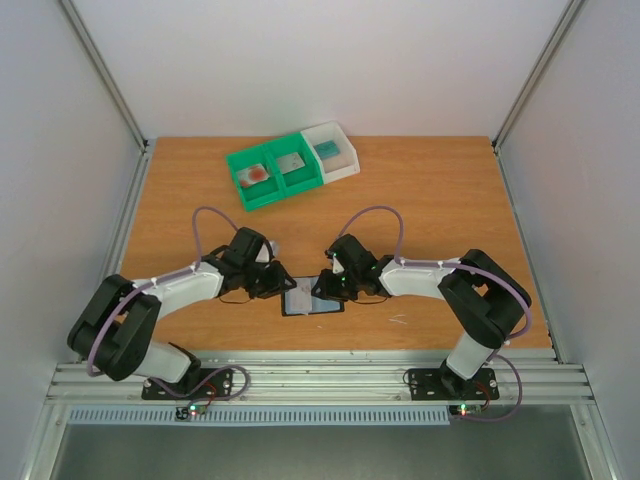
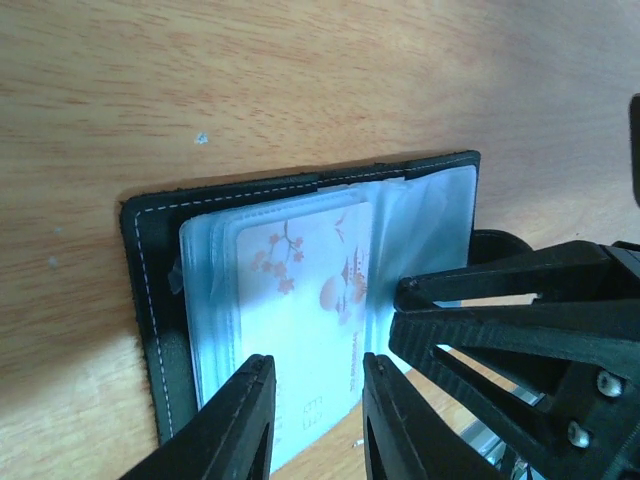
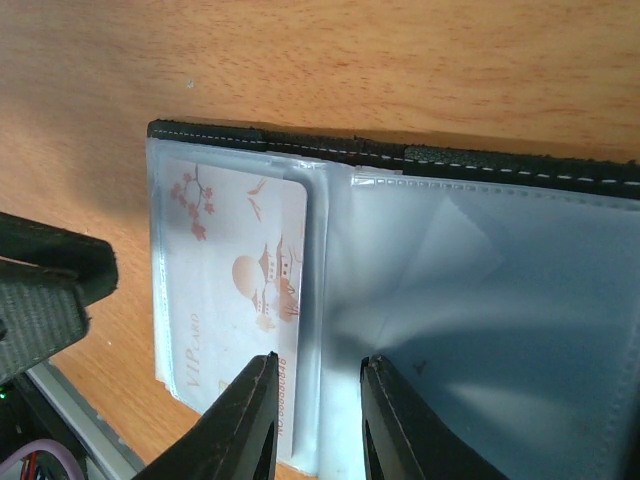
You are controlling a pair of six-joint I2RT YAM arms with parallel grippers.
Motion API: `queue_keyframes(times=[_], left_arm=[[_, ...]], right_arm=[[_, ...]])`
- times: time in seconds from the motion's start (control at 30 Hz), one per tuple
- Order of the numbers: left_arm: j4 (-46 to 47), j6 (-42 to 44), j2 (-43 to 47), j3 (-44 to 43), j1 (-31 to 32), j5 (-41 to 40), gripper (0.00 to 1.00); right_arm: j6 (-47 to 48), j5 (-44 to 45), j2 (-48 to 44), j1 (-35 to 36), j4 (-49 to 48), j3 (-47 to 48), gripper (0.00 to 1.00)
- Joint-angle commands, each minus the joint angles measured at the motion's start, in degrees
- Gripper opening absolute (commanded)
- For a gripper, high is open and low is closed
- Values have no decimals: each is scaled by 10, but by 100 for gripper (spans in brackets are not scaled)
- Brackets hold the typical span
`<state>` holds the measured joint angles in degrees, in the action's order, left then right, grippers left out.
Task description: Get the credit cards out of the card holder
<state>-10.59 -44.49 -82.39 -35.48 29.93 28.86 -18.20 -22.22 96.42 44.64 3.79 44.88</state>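
Note:
The card holder [image 1: 312,298] lies open on the table between both grippers, black rim [image 2: 150,260] around clear sleeves. A whitish credit card [image 2: 300,290] with red blossom print sits in the left-hand sleeves, also seen in the right wrist view as the credit card [image 3: 235,270]. My left gripper [image 2: 316,362] hovers over that card's near end, jaws slightly apart, nothing pinched. My right gripper [image 3: 318,358] stands over the holder's centre fold, jaws slightly apart, straddling the sleeve edge. The right-hand sleeves [image 3: 480,300] look blank.
A green bin [image 1: 275,172] at the back holds two cards, one with a red blotch [image 1: 257,174]. A white bin [image 1: 335,150] next to it holds a teal item. The two grippers stand close together, the right gripper [image 2: 520,320] beside the left one.

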Motion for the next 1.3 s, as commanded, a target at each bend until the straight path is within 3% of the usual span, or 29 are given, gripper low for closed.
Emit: queue_keyframes(times=[0.0, 0.43, 0.77, 1.27], left_arm=[[-26, 10, 23, -1, 2, -13, 26], [22, -3, -21, 20, 8, -1, 24], [37, -7, -48, 30, 16, -8, 4], [36, -3, -58, 41, 16, -19, 0]], right_arm=[[-5, 4, -4, 4, -8, 9, 26], [-11, 1, 1, 4, -20, 4, 25], [-17, -7, 13, 4, -33, 2, 25], [-37, -5, 2, 3, -77, -22, 18]])
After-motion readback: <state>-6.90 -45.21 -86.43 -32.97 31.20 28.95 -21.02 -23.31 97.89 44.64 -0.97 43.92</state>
